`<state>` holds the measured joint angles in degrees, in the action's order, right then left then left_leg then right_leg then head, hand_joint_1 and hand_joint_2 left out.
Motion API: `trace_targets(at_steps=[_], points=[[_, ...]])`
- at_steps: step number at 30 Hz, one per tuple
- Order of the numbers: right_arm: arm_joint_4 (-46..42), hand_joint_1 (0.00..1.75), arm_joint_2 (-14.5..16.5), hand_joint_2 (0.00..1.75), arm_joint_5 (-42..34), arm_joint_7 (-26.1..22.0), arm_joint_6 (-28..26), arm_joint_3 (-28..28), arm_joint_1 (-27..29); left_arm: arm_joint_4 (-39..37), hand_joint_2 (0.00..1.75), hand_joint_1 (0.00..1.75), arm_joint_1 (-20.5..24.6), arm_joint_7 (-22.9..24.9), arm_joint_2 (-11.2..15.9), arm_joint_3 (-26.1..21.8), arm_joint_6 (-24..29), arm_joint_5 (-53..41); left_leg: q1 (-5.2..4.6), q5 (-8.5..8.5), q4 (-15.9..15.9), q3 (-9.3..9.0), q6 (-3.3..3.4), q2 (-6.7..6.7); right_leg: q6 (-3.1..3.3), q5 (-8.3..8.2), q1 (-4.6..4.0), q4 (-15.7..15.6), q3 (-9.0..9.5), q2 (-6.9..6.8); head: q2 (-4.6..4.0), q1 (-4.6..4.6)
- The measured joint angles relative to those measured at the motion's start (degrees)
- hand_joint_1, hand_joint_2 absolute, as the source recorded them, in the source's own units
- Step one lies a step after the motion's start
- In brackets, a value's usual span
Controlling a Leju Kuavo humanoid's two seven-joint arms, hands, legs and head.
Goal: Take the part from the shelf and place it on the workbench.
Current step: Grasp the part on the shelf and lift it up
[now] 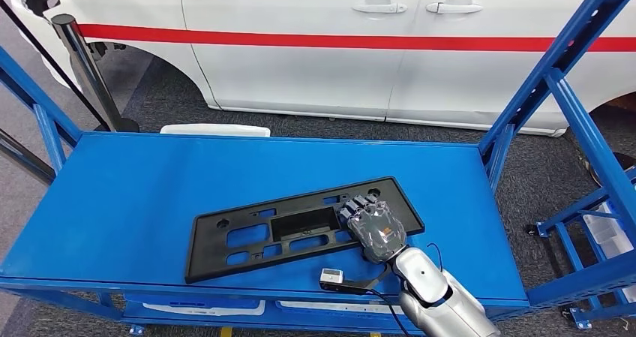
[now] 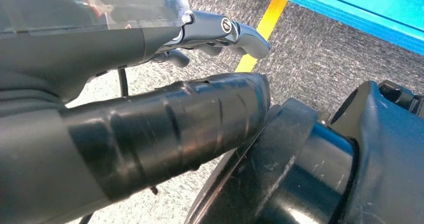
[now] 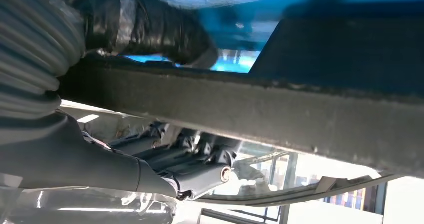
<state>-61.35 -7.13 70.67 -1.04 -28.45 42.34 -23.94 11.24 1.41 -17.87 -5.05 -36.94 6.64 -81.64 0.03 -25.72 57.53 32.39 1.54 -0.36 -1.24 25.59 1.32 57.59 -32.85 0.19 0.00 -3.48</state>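
The part [image 1: 304, 223] is a long flat black plastic bracket with several cut-outs, lying slantwise on the blue shelf [image 1: 135, 179], toward its front. My right hand [image 1: 377, 230] rests over the part's right end. In the right wrist view the part's edge [image 3: 250, 104] runs between the thumb [image 3: 150, 34] and the fingers [image 3: 195, 169], so this hand grips it. My left hand [image 2: 150, 84] hangs low over grey carpet, with its fingers extended and nothing in it.
A white car with a red stripe [image 1: 337, 44] stands close behind the shelf. Blue shelf uprights [image 1: 555, 74] rise at the right, and a black post [image 1: 82, 59] stands at the back left. A small cabled device [image 1: 331, 277] on my right arm is its wrist camera.
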Motion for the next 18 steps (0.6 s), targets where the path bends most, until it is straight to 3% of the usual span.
trace_targets(at_steps=[18], points=[[-2.94,1.71,-0.11,1.75,-1.11,-1.07,-4.07,-2.28,3.21,0.0,0.0,0.0,-0.03,0.04,0.0,-0.06,-0.09,0.0,0.0,0.0,0.01,-0.02,0.0,0.0,0.0,0.0,0.0,0.0,0.0,0.0,0.0,0.0]])
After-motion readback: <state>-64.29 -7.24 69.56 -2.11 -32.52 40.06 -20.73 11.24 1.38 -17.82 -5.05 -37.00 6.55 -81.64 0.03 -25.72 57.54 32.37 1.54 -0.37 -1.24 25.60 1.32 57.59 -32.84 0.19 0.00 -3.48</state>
